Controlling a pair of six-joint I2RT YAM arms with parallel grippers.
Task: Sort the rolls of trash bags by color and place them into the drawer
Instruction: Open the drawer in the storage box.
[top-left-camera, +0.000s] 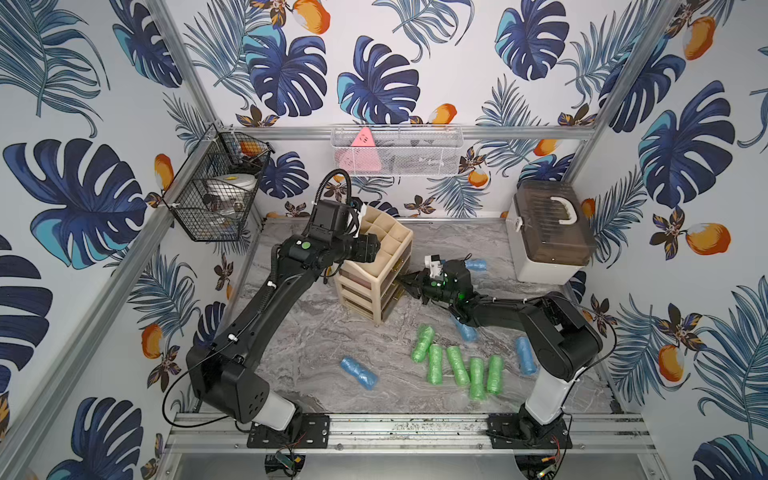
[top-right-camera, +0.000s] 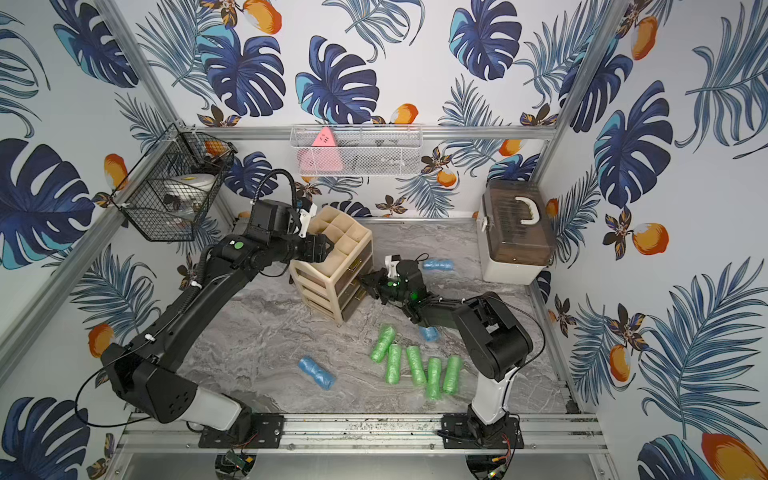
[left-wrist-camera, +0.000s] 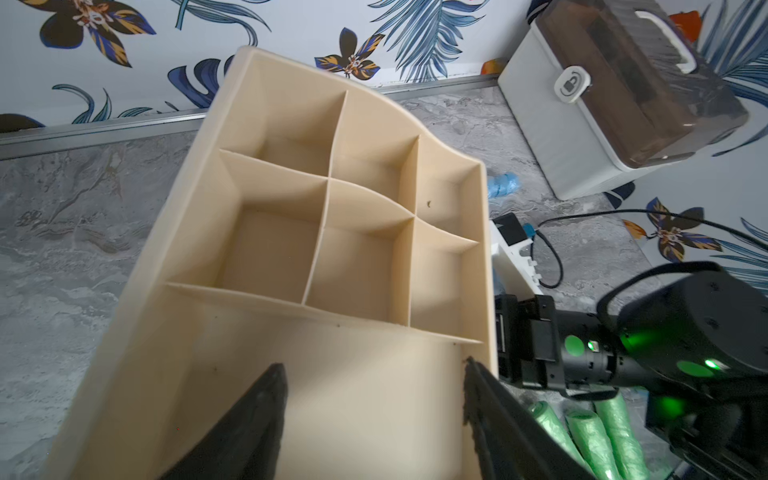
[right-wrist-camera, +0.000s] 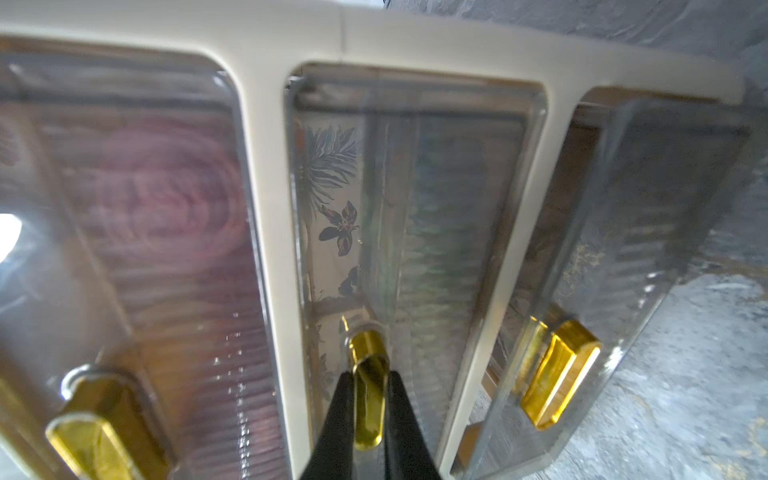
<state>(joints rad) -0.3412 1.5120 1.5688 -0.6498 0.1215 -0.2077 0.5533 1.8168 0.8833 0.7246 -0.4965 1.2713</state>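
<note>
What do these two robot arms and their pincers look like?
The left arm and right arm are matte black with white base segments, round green markers near the wrists, and black cables with white ties. A ribbed black hose arches over the left one. The left gripper and right gripper each have two tapered black fingers.

Five green rolls (top-right-camera: 416, 365) lie together near the drawer unit (top-right-camera: 318, 291).

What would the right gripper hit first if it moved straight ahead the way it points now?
The right gripper is shut on the gold handle of the middle drawer; going straight on, it would probably meet that drawer's clear front first, though depth is unclear.
</note>
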